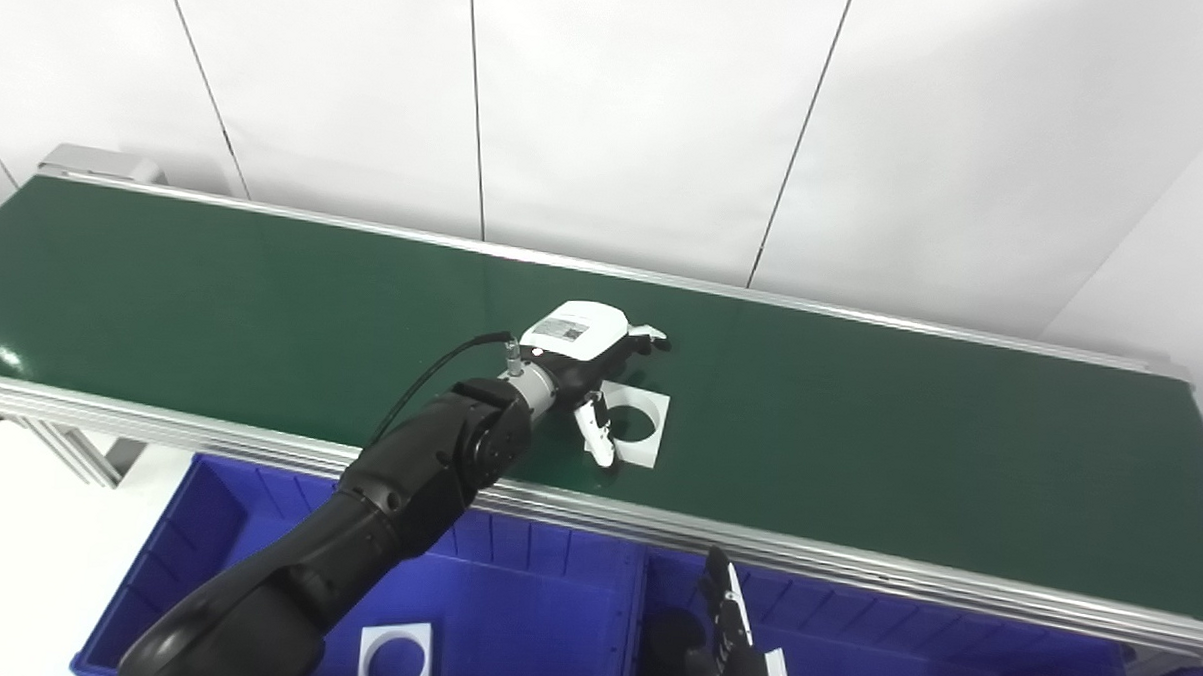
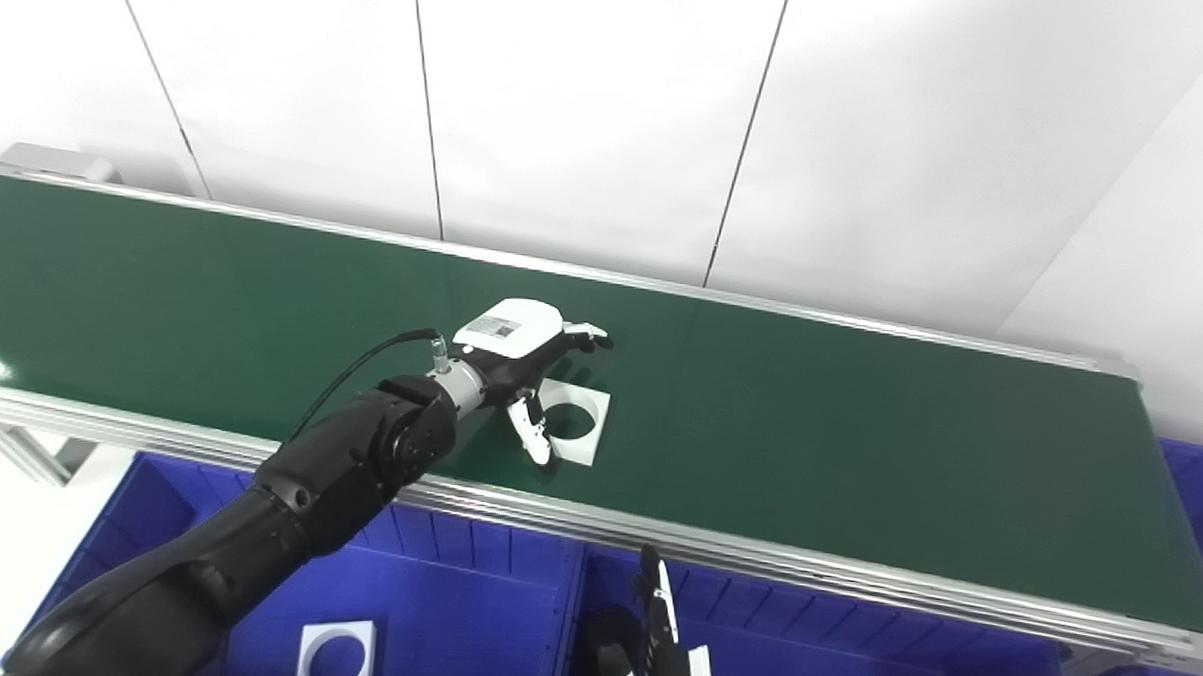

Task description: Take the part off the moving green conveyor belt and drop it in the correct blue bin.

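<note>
A flat white square part (image 1: 643, 425) with a round hole lies on the green conveyor belt (image 1: 262, 306) near its front edge. My left hand (image 1: 591, 363) is over the part's left side, fingers spread, thumb (image 1: 598, 433) down at the part's left edge and other fingers past its far edge. The hand is open and the part rests on the belt. My right hand (image 1: 731, 643) is low at the bottom edge, over the blue bins, fingers pointing up; only part of it shows.
A blue bin (image 1: 205, 524) below the belt's front edge holds another white square part with a hole (image 1: 395, 656). A second blue bin (image 1: 901, 639) lies to its right. The belt's metal front rail (image 1: 854, 567) runs between belt and bins.
</note>
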You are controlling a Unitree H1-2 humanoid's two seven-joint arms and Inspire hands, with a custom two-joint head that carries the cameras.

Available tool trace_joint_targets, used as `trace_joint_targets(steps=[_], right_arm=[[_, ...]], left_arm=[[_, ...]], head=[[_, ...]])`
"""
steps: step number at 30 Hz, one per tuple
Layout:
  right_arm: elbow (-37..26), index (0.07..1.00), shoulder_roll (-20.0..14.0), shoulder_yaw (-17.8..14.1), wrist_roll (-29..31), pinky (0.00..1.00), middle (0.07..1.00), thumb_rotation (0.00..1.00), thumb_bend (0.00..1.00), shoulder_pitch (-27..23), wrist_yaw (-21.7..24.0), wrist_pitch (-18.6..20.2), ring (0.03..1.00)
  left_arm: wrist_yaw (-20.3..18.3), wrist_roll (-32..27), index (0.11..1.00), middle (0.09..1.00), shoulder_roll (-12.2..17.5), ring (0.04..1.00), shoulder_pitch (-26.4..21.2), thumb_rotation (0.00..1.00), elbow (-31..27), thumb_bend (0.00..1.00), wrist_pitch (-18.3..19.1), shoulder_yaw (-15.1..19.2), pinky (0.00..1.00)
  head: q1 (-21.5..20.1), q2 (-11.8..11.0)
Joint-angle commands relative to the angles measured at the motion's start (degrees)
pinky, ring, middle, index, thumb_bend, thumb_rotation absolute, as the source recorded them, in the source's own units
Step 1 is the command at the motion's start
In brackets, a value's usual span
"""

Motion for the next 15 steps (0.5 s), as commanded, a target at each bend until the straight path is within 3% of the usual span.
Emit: trace_joint_targets(steps=[1, 10, 15], right_arm=[[-1.37, 0.977, 5.87, 2.88, 0.23, 1.00, 0.983, 0.92, 0.86, -0.09, -0.19, -3.27, 0.964], [-0.79, 0.968, 6.34, 3.01, 0.67, 1.00, 0.986, 0.89, 0.86, -0.62, -0.15, -3.26, 0.969], [-0.77, 0.967, 6.47, 3.30, -0.26, 1.00, 0.993, 0.89, 0.87, -0.54, -0.75, -3.26, 0.986]], left_arm=[[0.24, -0.64, 0.860, 0.837, -1.13, 0.819, -1.27, 0.07, -0.06, 0.94, -0.52, -0.61, 0.73], [-2.63, -1.87, 0.857, 0.846, -2.03, 0.825, -1.52, 0.08, -0.95, 0.95, 0.60, -1.06, 0.73], [-2.32, 2.14, 0.810, 0.808, -1.58, 0.788, -2.73, 0.08, 0.14, 0.91, 1.05, -4.75, 0.73]], head=[[-0.07, 0.02], [-0.79, -0.08], [-1.24, 0.03]])
